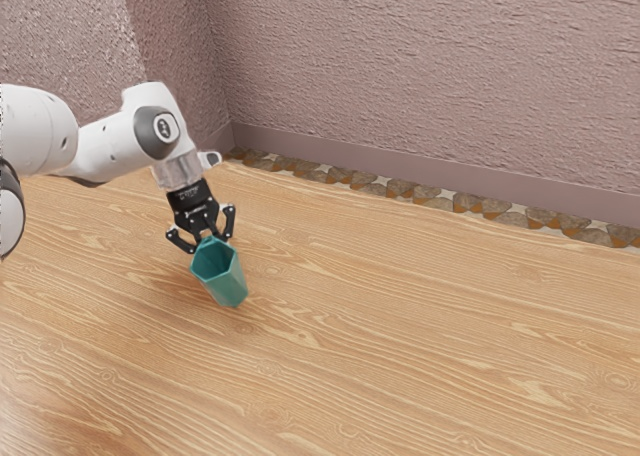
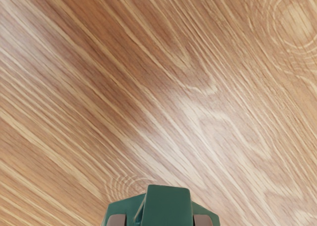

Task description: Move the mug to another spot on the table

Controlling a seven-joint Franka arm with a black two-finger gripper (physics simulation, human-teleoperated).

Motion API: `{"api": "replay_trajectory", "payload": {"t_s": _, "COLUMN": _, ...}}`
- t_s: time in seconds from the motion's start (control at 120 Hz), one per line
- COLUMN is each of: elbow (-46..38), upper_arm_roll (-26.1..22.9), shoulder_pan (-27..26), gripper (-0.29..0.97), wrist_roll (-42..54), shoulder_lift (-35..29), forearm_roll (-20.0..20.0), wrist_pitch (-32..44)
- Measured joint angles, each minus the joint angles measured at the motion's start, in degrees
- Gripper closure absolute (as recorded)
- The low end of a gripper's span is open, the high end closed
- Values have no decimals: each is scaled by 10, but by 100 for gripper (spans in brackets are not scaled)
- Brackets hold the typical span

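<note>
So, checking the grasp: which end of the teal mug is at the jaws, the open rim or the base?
The open rim: the jaws grip it from above, while the tilted teal mug points its base down toward the table.

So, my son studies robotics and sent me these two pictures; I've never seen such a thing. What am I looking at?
This is a simulated robot arm ending in a black two-fingered pincer. One picture comes from a camera beside the arm; the other from a camera on its hand, looking down at the wooden table. The pincer grips a tilted teal mug by its rim. In the hand's picture the mug shows just under the hand. Pebbles line the foot of the wall.
</note>
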Motion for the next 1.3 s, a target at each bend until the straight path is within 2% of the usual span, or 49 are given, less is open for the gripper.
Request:
{"api": "replay_trajectory", "payload": {"t_s": 0.4, "elbow": -4, "upper_arm_roll": 0, "shoulder_pan": 2, "gripper": 63, "wrist_roll": 21, "shoulder_lift": 40, "forearm_roll": -15, "wrist_pitch": -4}}
{"api": "replay_trajectory", "payload": {"t_s": 0.633, "elbow": 34, "upper_arm_roll": 0, "shoulder_pan": 10, "gripper": 63, "wrist_roll": 28, "shoulder_lift": 57, "forearm_roll": -33, "wrist_pitch": -5}}
{"api": "replay_trajectory", "payload": {"t_s": 0.983, "elbow": 52, "upper_arm_roll": 10, "shoulder_pan": 13, "gripper": 63, "wrist_roll": 28, "shoulder_lift": 78, "forearm_roll": -92, "wrist_pitch": -67}}
{"api": "replay_trajectory", "payload": {"t_s": 1.3, "elbow": 47, "upper_arm_roll": 14, "shoulder_pan": 13, "gripper": 63, "wrist_roll": 18, "shoulder_lift": 79, "forearm_roll": -102, "wrist_pitch": -110}}
